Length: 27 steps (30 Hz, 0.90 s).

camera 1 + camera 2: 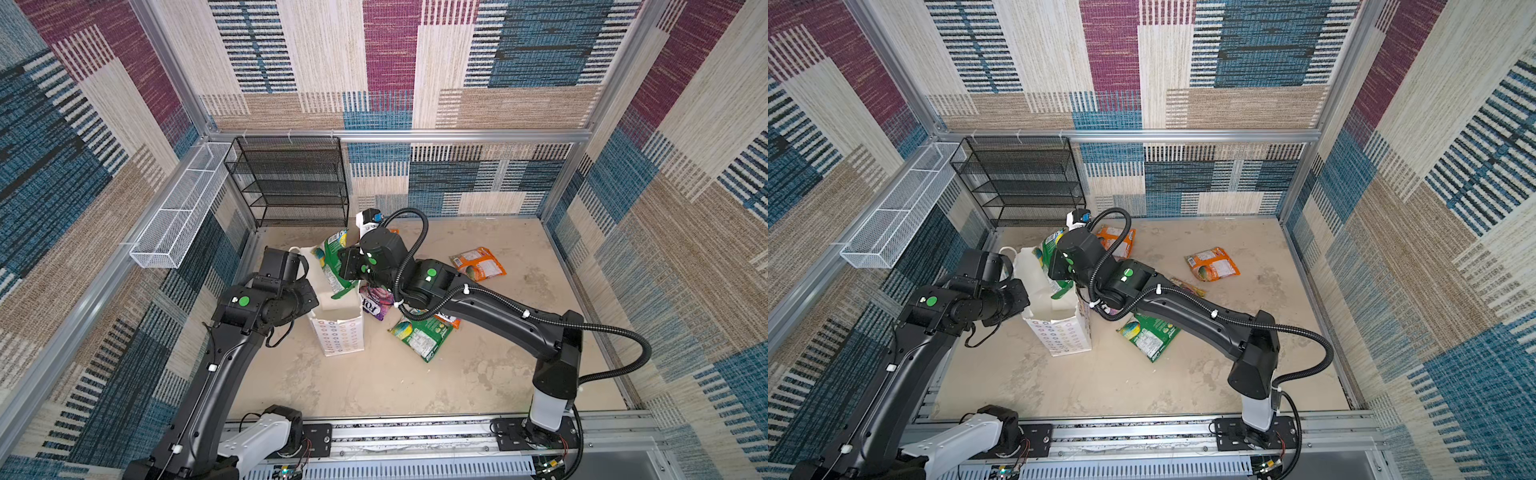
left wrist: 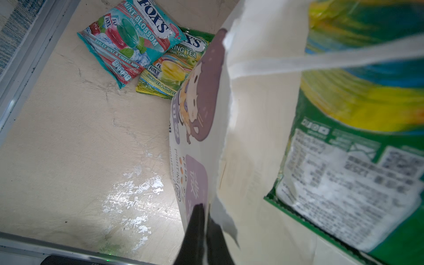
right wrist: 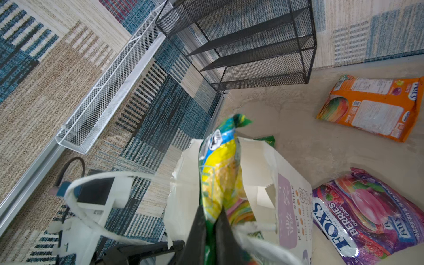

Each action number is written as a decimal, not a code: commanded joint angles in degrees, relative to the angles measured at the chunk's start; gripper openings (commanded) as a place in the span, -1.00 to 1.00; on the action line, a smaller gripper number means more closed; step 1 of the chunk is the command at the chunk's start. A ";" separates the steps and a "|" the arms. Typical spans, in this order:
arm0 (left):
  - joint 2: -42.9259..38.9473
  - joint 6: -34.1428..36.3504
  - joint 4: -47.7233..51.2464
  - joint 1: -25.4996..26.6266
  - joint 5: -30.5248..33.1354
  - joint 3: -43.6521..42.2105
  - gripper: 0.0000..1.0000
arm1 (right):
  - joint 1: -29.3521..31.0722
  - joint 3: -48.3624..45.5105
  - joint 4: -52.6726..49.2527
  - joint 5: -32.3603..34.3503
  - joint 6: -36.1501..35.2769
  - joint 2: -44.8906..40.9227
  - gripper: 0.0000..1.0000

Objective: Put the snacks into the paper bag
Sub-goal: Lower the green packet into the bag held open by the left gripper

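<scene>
right arm [image 1: 498,307] stretched from its base at 5 o'clock across to the paper bag [image 1: 338,336], wrist tipped down. right gripper [image 3: 210,214] is pinched on a green packet [image 3: 220,169] that stands partly in the bag's open mouth. left arm [image 1: 224,365] bent up from 7 o'clock, left gripper [image 2: 203,212] clamped on the bag's rim at its 9 o'clock. only the left wrist view catches a teal mint packet [image 2: 130,43] overlapping a yellow-green tea packet [image 2: 169,75]. right wrist view reads "berries" on the purple packet [image 3: 367,213] just beside the bag.
</scene>
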<state>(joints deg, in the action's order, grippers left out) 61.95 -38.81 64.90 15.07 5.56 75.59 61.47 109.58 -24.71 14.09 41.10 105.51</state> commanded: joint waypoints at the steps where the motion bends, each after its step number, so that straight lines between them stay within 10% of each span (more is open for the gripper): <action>1: -0.03 -1.80 -3.09 0.12 -0.37 -0.05 -1.00 | 1.47 2.09 1.60 2.90 -0.27 0.56 -1.00; 19: -1.66 -2.44 -4.08 0.13 -0.72 -1.28 -1.00 | 2.07 10.08 -2.96 3.54 -0.19 8.50 -0.83; 27: -2.10 -2.33 -4.05 0.13 0.11 -2.28 -1.00 | 2.09 7.72 -2.07 5.10 -1.26 5.66 -0.09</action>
<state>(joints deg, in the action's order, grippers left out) 60.18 -39.53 62.83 15.16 4.56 73.54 63.64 118.41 -28.97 18.41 40.80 113.12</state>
